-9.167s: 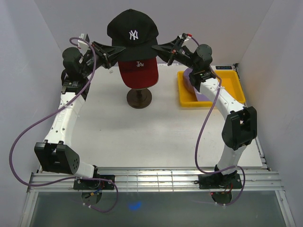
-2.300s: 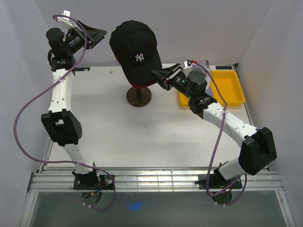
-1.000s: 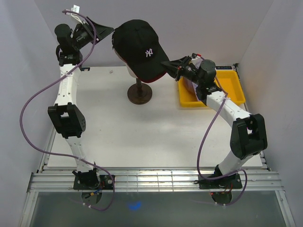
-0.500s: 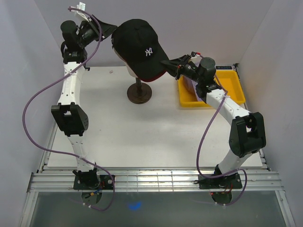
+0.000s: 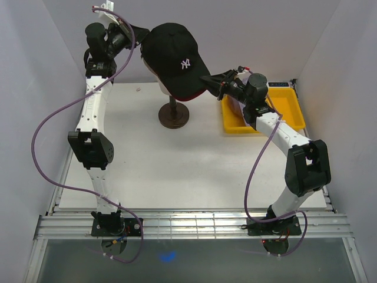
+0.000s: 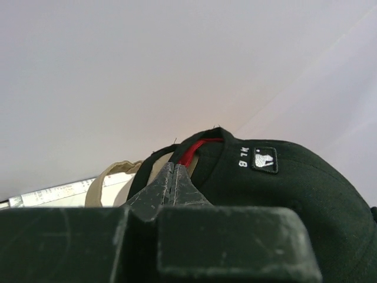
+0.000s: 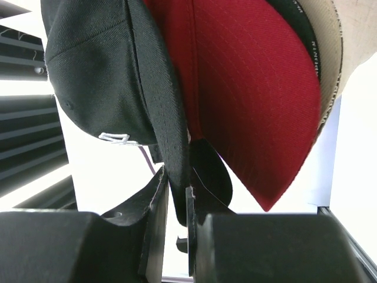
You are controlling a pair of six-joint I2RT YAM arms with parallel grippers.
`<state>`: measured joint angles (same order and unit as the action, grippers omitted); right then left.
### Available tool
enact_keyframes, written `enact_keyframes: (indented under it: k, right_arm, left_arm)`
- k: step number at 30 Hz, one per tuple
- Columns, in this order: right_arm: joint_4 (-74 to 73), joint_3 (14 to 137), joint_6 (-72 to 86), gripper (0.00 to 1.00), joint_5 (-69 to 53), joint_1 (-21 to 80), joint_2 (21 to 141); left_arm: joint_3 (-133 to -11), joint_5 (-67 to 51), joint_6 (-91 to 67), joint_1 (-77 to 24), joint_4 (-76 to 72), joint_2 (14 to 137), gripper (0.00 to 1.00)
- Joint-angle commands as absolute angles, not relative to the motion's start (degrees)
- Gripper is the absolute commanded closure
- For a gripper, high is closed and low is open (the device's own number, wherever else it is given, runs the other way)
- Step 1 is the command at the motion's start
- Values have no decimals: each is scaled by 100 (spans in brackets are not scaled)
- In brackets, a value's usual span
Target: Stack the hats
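While the black cap (image 5: 171,53), a stiff twill dome with a white stitched logo, is sitting tilted at the upper centre of the overhead view, the red cap (image 5: 187,98) is showing only as a thin curved strip under its brim. Both are resting on the smooth beige mannequin head (image 5: 160,88), which is standing on a dark round stand (image 5: 173,118).

The right arm is reaching up from the lower right with its elbow bent. The right gripper (image 5: 206,79) is clamping the edge of the black cap's brim, which in the wrist view is running straight between the fingers (image 7: 150,203).

The left arm is rising tall along the left side. The left gripper (image 5: 143,30) is pointing at the back of the crown with its fingers (image 6: 166,180) pressed fully together; whether any fabric is caught between them is unclear.

A yellow plastic bin (image 5: 288,112) is lying at the right, partly hidden by the right arm, and the lavender hat (image 5: 234,107) inside is barely showing.
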<state>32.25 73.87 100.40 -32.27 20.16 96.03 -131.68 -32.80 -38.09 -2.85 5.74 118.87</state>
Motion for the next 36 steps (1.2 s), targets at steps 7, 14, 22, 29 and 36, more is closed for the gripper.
enact_keyframes:
  k: [7, 14, 22, 29, 36]
  right_arm:
    - [2724, 6636, 10266, 92, -2962, 1960, 9694]
    - [2514, 6521, 10230, 92, -2804, 1934, 9764]
    - [1820, 6504, 9906, 92, -2602, 1890, 9817]
    - [1258, 6600, 9520, 92, -2479, 1863, 10011]
    - [-104, 7513, 8467, 92, -2180, 1819, 10195]
  left_arm:
    - [-12876, -2619, -3410, -527, 2257, 12076, 100]
    - [-12858, -2496, -3393, -519, 2707, 12278, 100]
    - [-12806, -2391, -3366, -483, 3085, 12375, 100]
    - [-12516, -2382, -3305, -431, 3085, 12217, 100]
    - [-12498, -2531, -3121, -413, 3068, 12076, 100]
